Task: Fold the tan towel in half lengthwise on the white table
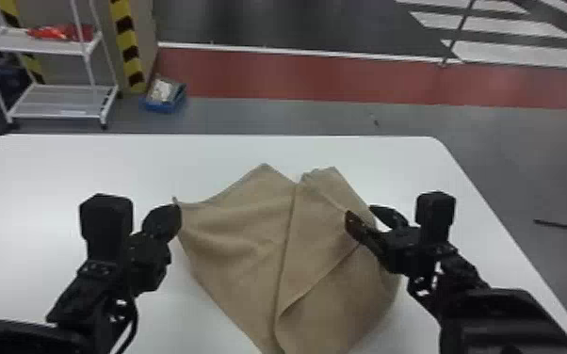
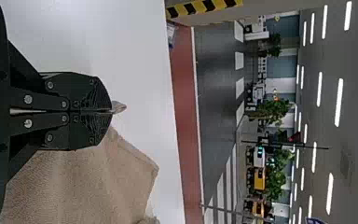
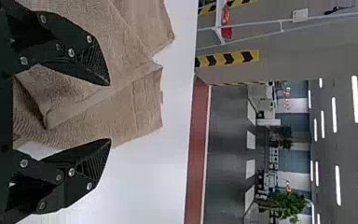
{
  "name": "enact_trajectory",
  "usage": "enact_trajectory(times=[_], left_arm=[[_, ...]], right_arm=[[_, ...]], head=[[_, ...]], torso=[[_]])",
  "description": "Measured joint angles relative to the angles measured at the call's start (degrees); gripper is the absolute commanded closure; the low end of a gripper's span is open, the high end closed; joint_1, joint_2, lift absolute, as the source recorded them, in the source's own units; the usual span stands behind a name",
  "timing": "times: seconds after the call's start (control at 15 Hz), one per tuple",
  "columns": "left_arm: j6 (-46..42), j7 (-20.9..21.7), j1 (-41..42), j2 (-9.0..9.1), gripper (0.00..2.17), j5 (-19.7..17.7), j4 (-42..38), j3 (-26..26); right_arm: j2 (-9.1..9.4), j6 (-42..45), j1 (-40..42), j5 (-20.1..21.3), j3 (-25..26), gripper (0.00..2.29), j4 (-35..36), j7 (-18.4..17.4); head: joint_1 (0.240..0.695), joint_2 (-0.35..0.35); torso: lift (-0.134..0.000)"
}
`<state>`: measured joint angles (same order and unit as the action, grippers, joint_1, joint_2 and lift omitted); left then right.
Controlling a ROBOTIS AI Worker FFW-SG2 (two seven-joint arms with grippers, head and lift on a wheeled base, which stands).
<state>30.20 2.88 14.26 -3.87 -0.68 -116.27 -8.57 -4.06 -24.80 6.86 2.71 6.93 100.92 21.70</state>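
Nearest the camera, the black right forearm [image 1: 499, 320] and left forearm [image 1: 19, 334] enter along the lower part of the head view. The left tool [image 1: 177, 207] is closed on the left corner of the tan towel [image 1: 240, 245]; a small cloth tip projects beyond its flat, ridged black fingers. The right tool [image 1: 360, 212] is spread wide, with one finger over the cloth and the other beside its right-hand edge; it grips nothing.

The towel, a soft fabric of fine, pebbled texture, lies at the middle of the smooth white tabletop [image 1: 61, 164]. Its outline is irregular and angular, with shallow wrinkles at left and overlapping layers at right. Two peaks point toward the far table edge. A long crease runs from near to far between them, and a diagonal flap edge slants across the right part. The near end is cut off by the frame, so the long axis cannot be told.

Beyond, a blue container [image 1: 157, 107] on the floor holds pale contents. A white shelf rack [image 1: 52, 101] carries a red item [image 1: 61, 32].
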Motion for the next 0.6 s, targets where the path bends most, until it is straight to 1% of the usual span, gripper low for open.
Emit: enact_trajectory(times=[0.2,0.27,0.33,0.4,0.47,0.6], left_arm=[[0.0,0.2,0.2,-0.29,1.53,0.0,-0.2,0.3],[0.0,0.3,0.2,-0.33,1.53,0.0,-0.2,0.3],[0.0,0.4,0.1,-0.34,1.53,-0.1,-0.2,0.3],[0.0,0.4,0.0,-0.35,1.53,-0.1,-0.2,0.3],[0.0,0.4,-0.1,-0.35,1.53,-0.1,-0.2,0.3],[0.0,0.3,-0.3,-0.35,1.53,-0.2,-0.1,0.2]], right_arm=[[-0.02,-2.7,-0.6,2.6,-1.1,0.59,-0.7,0.5],[-0.04,-3.1,-0.6,3.1,-1.2,0.62,-0.7,0.5],[-0.06,-3.4,-0.5,3.5,-1.2,0.94,-0.3,0.5],[-0.07,-3.7,-0.4,3.7,-1.2,1.19,0.0,0.5],[-0.07,-3.9,-0.2,3.8,-1.1,1.29,0.4,0.5],[-0.04,-3.4,0.1,3.5,-1.0,1.30,1.1,0.5]], head=[[0.695,-0.104],[0.695,-0.104],[0.695,-0.105],[0.695,-0.107],[0.695,-0.108],[0.695,-0.108]], torso=[[-0.123],[-0.123],[-0.123],[-0.123],[-0.123],[-0.123]])
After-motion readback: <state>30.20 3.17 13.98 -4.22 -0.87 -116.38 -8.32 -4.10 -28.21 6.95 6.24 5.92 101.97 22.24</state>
